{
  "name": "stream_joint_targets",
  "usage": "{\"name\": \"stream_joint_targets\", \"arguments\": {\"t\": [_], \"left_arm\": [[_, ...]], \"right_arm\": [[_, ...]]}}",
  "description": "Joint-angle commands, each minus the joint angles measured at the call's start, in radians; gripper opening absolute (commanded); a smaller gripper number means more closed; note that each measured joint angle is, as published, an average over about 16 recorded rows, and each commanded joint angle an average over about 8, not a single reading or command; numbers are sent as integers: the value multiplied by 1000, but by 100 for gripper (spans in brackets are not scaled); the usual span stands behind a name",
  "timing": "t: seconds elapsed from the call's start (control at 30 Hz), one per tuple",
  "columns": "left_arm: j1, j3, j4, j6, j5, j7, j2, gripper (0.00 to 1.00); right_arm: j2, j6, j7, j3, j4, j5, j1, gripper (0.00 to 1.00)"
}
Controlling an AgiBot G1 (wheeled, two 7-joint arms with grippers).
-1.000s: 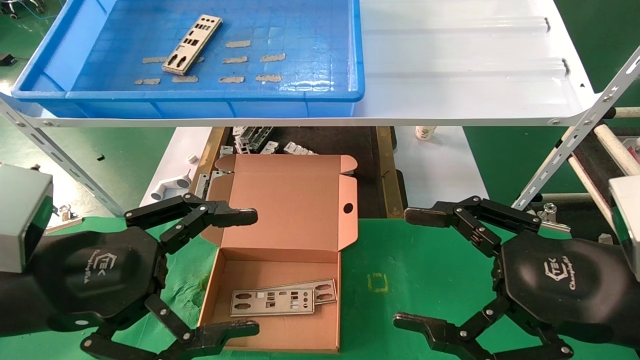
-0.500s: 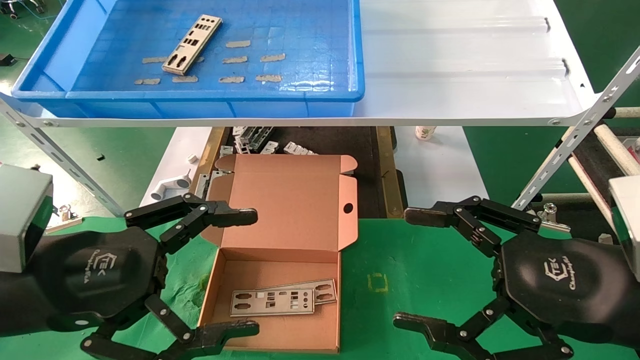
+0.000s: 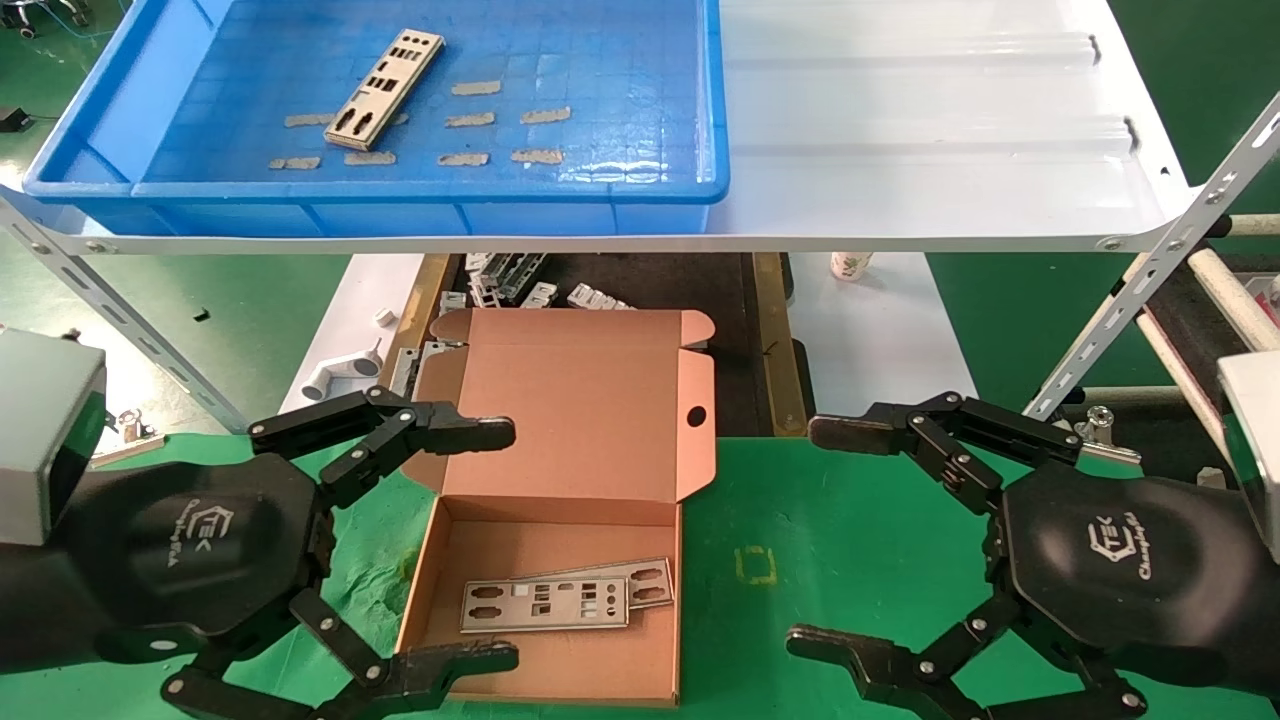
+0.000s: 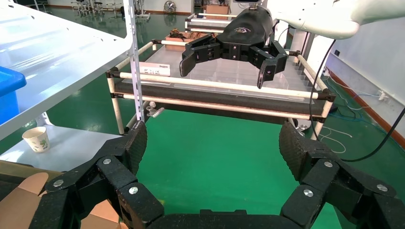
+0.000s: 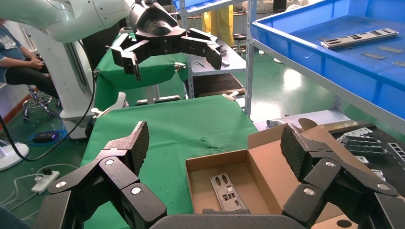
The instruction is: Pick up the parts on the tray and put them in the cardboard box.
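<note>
One silver punched plate (image 3: 385, 88) lies in the blue tray (image 3: 640, 190) on the upper shelf; it also shows in the right wrist view (image 5: 359, 38). The open cardboard box (image 3: 590, 420) sits on the green mat with two more plates (image 3: 565, 598) overlapping on its floor; one of them shows in the right wrist view (image 5: 228, 192). My left gripper (image 3: 500, 545) is open and empty at the box's left side. My right gripper (image 3: 820, 535) is open and empty over the mat to the right of the box.
The glossy white shelf (image 3: 930, 170) carries the tray. Below it lie small bent silver brackets (image 3: 520, 285), a white pipe fitting (image 3: 340, 375) and a paper cup (image 3: 850, 264). A slanted metal strut (image 3: 1150, 290) stands at the right.
</note>
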Motion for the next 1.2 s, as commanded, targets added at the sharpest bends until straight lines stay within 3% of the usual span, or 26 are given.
{"name": "stream_joint_targets", "arguments": {"t": [0.03, 1.2], "left_arm": [[0, 0, 0, 0, 0, 0, 0, 100], [0, 0, 0, 0, 0, 0, 0, 100]], "right_arm": [[0, 0, 0, 0, 0, 0, 0, 100], [0, 0, 0, 0, 0, 0, 0, 100]]}}
